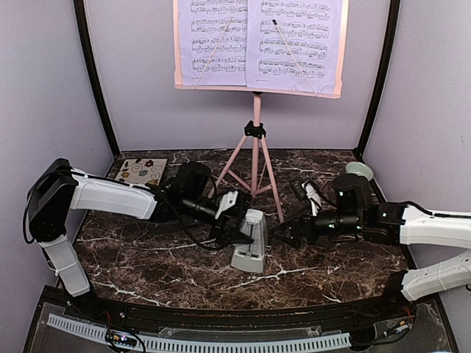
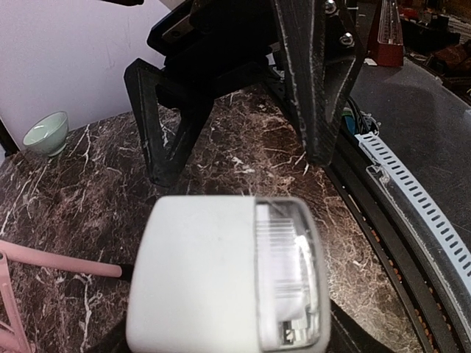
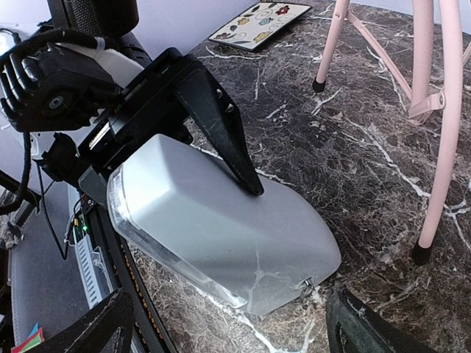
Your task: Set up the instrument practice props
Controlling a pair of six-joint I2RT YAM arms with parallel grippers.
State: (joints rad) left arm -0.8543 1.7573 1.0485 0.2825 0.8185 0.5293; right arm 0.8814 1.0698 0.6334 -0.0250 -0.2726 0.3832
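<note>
The pink music stand [image 1: 256,151] stands at the back middle with two white sheet-music pages [image 1: 219,40] [image 1: 296,40] on its desk. The white metronome [image 1: 250,243] stands on the marble in front of the stand's legs [image 3: 436,132]. My left gripper [image 1: 237,223] is at its upper left, fingers against both sides of the metronome [image 2: 221,279]; one finger [image 3: 224,132] presses its flank. My right gripper [image 1: 282,234] is open just right of it, its fingers [image 3: 360,327] spread wide with the metronome [image 3: 221,228] ahead of them.
A floral tile [image 1: 142,171] lies at the back left. A pale green bowl [image 1: 359,170] sits at the back right by the wall. A pink stand leg [image 2: 51,261] runs close to the metronome. A slotted cable rail [image 1: 221,342] lines the near edge.
</note>
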